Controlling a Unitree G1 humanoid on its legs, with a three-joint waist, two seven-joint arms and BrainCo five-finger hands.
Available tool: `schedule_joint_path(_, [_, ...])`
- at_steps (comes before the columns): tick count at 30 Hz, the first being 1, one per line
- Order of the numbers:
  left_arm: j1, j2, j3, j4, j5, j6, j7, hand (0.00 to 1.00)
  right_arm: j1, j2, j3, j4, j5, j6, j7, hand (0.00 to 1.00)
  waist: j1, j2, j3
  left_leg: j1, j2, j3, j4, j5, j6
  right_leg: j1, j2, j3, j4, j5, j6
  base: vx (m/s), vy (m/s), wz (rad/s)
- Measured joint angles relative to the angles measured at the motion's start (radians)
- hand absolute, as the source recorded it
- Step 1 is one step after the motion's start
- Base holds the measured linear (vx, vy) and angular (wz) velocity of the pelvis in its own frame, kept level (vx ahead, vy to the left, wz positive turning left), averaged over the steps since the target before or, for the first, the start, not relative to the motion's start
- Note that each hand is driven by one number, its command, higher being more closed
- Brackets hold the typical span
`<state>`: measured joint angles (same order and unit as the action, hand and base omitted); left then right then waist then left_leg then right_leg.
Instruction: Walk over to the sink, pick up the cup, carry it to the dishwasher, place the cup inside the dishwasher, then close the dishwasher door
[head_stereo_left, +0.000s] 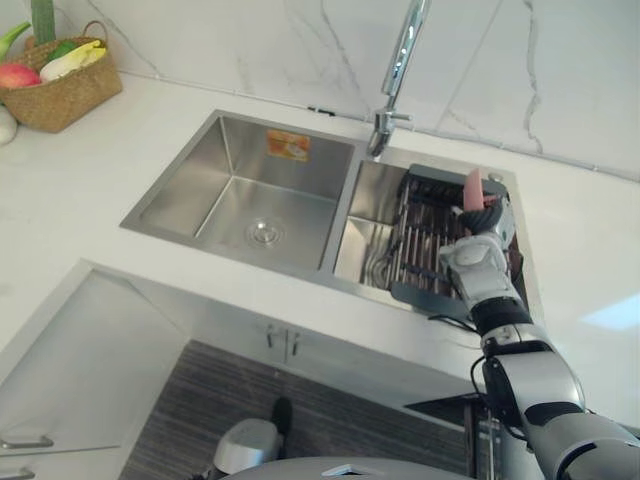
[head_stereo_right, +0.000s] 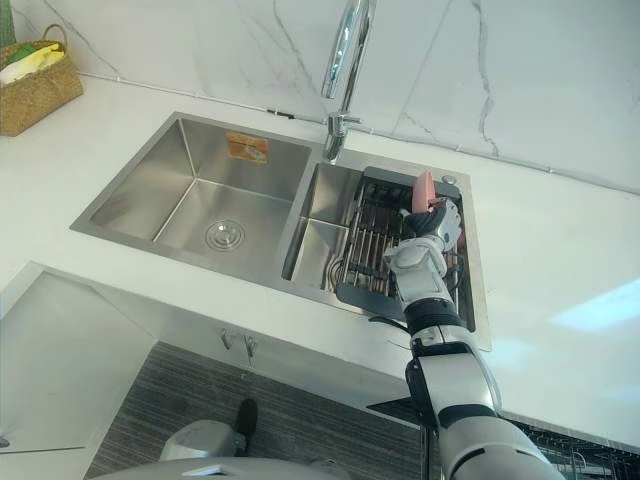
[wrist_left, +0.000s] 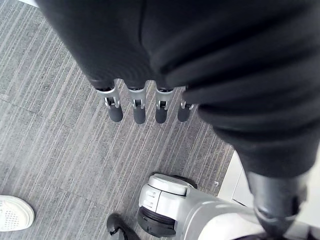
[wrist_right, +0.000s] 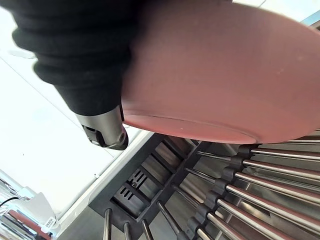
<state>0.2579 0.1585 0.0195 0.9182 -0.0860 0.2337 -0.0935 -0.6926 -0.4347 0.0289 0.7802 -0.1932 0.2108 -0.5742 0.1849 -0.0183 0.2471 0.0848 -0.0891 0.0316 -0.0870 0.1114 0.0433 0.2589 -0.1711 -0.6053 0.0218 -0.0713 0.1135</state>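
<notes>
The right hand (head_stereo_right: 437, 225) grips the pink cup (head_stereo_right: 424, 190) with its fingers curled round it, just above the rack (head_stereo_right: 372, 250) in the sink's (head_stereo_right: 190, 190) right basin. The faucet (head_stereo_right: 345, 60) stands near, to its left. Bare white counter (head_stereo_right: 560, 260) lies open on the right. The left hand (wrist_left: 135, 107) hangs over grey floor (wrist_left: 50, 130), fingers straight.

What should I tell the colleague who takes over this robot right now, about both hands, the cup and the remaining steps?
Right hand: shut on the pink cup, over the dish rack in the right basin of the sink.
Left hand: open and idle, hanging over the floor; a person's shoe is nearby.
Done: the robot stands at the sink and the cup is grasped. I cannot tell if the cup is clear of the rack.
Left: lift the cup, carry it to the dishwasher, place it inside, close the door.
</notes>
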Motion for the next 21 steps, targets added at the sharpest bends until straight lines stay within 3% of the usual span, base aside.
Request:
schedule_joint_path(3, [0.000, 0.000, 0.000, 0.000, 0.000, 0.000, 0.000, 0.00, 0.000, 0.001, -0.001, -0.004, 0.011, -0.019, -0.015, 1.00, 0.000, 0.000, 0.000, -0.001, 0.000, 0.003, 0.000, 0.000, 0.001, -0.003, 0.000, 0.005, 0.000, 0.000, 0.000, 0.00, 0.000, -0.03])
schedule_joint_path(13, [0.000, -0.001, 0.001, -0.001, 0.000, 0.006, 0.002, 0.00, 0.009, 0.029, -0.015, -0.063, 0.010, -0.020, -0.028, 1.00, -0.015, 0.001, -0.001, 0.002, 0.007, 0.030, 0.000, -0.004, 0.004, -0.014, 0.002, 0.036, -0.002, 0.003, 0.000, 0.00, -0.025, -0.09])
schedule_joint_path(21, [0.006, -0.004, 0.001, -0.002, 0.000, 0.009, 0.006, 0.00, 0.055, 0.045, -0.068, -0.156, 0.033, -0.081, -0.103, 1.00, -0.025, 0.004, -0.002, 0.006, 0.012, 0.048, 0.000, -0.006, 0.000, -0.016, 0.004, 0.050, -0.003, 0.007, 0.003, 0.00, -0.025, -0.06])
